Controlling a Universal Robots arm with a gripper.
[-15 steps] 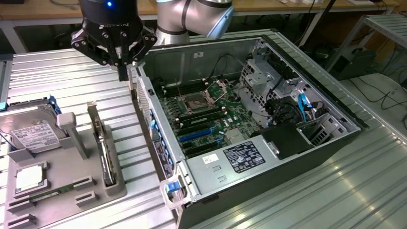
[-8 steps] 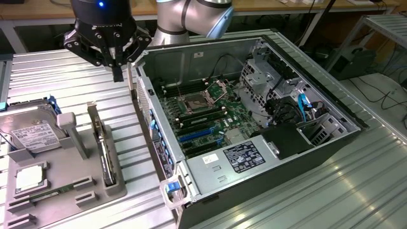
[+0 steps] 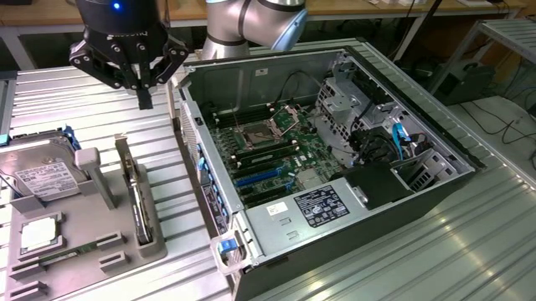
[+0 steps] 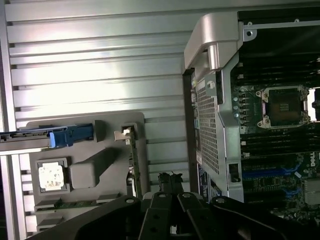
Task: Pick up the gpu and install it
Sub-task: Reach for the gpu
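**Gripper over the holder**
Exterior view, left to right: drive in the grey holder; gpu upright on edge in its slot, below the gripper and apart from it; gripper fingers pressed together, holding nothing; open case beside the gripper

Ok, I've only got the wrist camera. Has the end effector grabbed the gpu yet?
Observer: No. In the exterior view the end effector hangs well above the ribbed table, shut and empty.
Operator: Where's the gpu, then?
Observer: The gpu stands on its edge in a slot of the grey holder, its silver bracket sticking up at the far end.
Operator: What's that beside it?
Observer: A hard drive with a white label on its face, leaning in the same holder.
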